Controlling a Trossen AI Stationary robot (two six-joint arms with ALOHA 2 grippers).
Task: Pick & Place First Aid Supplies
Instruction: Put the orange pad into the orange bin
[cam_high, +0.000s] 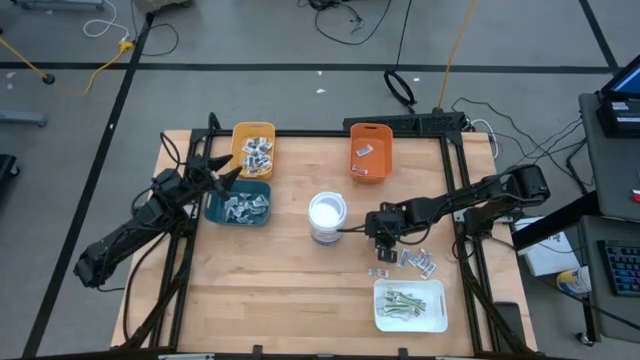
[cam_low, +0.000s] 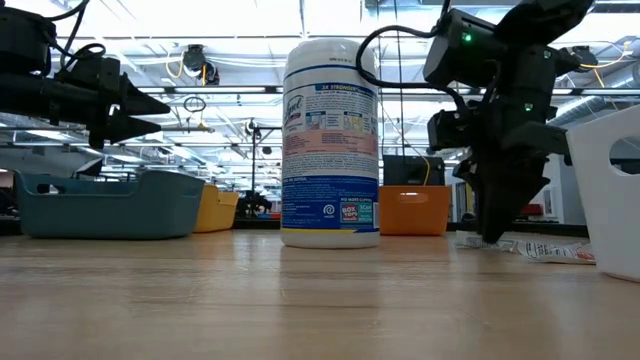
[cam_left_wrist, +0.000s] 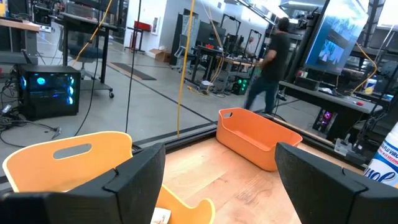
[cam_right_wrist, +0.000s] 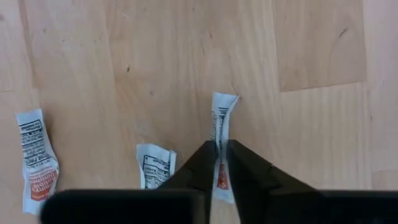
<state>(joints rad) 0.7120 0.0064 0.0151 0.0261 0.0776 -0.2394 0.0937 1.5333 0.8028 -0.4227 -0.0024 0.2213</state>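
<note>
Several white-and-red sachets lie flat on the wood right of centre (cam_high: 415, 260); the right wrist view shows three. My right gripper (cam_right_wrist: 221, 146) points steeply down at the table there (cam_high: 383, 243) and is shut on the rightmost sachet (cam_right_wrist: 222, 118). The other two sachets (cam_right_wrist: 34, 155) (cam_right_wrist: 154, 165) lie loose beside it. My left gripper (cam_high: 232, 172) hangs level and open at the far left, above the yellow bin (cam_high: 253, 148) and the teal bin (cam_high: 238, 205), with nothing between its fingers (cam_left_wrist: 137, 180). My right gripper pinches the sachet between its two fingers at its red-printed near part (cam_right_wrist: 221, 177), squeezing it narrow. The fingers come from above, slanting down, and lie along the sachet. Its white far end (cam_right_wrist: 224, 102) reaches out past the fingertips and rests on the wood.
A white wipes canister (cam_high: 327, 215) stands at the table's middle, close to the left of my right gripper. An orange bin (cam_high: 370, 150) sits at the far edge, and a white tray (cam_high: 410, 305) with pale strips sits near the front right. A person walks in the room beyond (cam_left_wrist: 270, 62).
</note>
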